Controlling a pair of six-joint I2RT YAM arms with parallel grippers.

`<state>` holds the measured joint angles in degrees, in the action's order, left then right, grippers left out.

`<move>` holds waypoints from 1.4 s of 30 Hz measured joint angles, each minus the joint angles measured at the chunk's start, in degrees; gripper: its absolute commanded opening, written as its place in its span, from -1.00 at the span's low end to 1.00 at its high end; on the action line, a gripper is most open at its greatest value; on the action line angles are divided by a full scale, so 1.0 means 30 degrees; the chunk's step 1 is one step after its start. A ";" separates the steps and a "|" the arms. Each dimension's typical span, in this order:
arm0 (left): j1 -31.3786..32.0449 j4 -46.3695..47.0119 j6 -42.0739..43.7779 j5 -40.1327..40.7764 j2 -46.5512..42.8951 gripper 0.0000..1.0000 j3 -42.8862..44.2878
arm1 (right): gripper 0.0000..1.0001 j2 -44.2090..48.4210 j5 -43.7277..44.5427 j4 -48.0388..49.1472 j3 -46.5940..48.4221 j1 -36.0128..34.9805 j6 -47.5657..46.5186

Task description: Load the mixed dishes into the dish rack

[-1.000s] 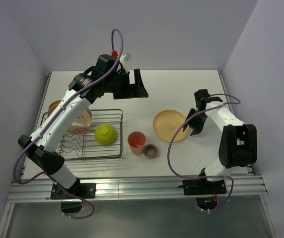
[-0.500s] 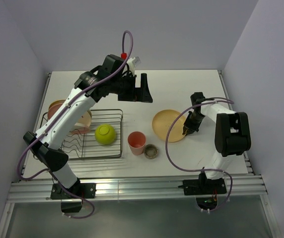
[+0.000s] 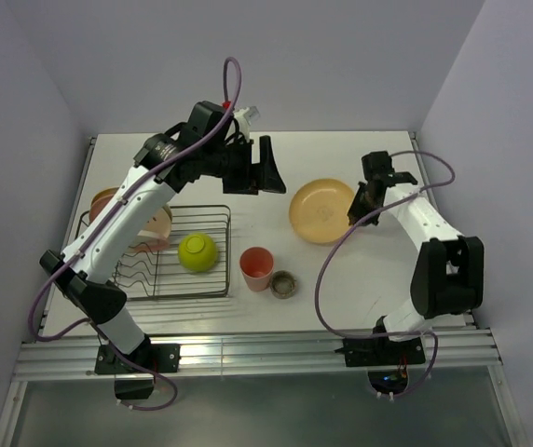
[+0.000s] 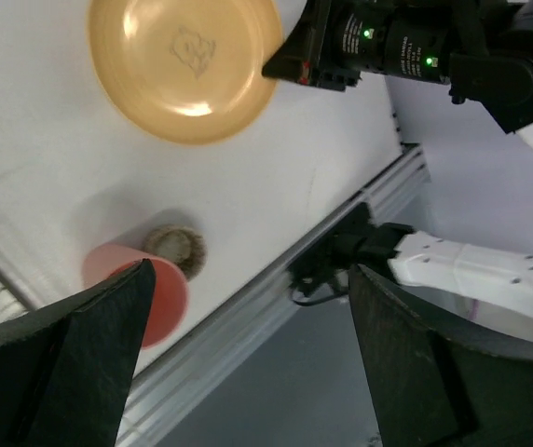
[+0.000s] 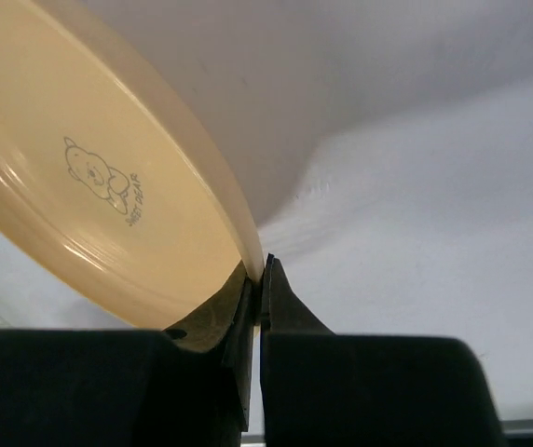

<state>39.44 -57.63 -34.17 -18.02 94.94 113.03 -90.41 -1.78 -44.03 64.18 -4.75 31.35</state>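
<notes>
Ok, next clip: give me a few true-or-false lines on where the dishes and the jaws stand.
1. The right jaws are shut on the rim of the orange plate. True.
2. The bowl sits on the table outside the rack. False: it sits inside the rack.
3. The left jaws hold the pink cup. False: they are open and empty, and the cup stands on the table.
4. The tiny cup stands right beside the pink cup. True.

White shells over black joints clothe the left arm [image 3: 127, 209] and right arm [image 3: 425, 219], each trailing a looped purple cable [image 3: 232, 88]. A red cap [image 3: 226, 105] marks the left wrist, and the left gripper [image 4: 248, 270] has broad black fingers.
</notes>
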 measured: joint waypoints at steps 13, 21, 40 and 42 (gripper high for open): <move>-0.2040 0.9486 -1.3165 -0.6295 -0.1005 0.63 -0.4408 | -1.00 0.5814 0.4182 0.1158 0.3643 -0.3402 -0.3687; -0.2164 1.6393 -2.3686 -0.5829 -0.1851 0.61 -1.0251 | -1.00 0.7679 0.5326 0.2368 0.3592 -0.5639 -0.5646; -0.4109 1.4491 -2.5995 -0.4408 -0.1260 0.64 -0.5595 | -1.00 0.9675 1.2531 0.6237 0.1515 -1.2509 -1.0703; -0.4095 1.3857 -2.5849 -0.4561 -0.1195 0.64 -0.5493 | -1.00 0.9683 1.3376 0.6674 0.1457 -1.2910 -1.1395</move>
<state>27.16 -16.05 -111.72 -31.70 91.35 96.55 -61.36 38.35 -24.01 68.55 -43.48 -2.83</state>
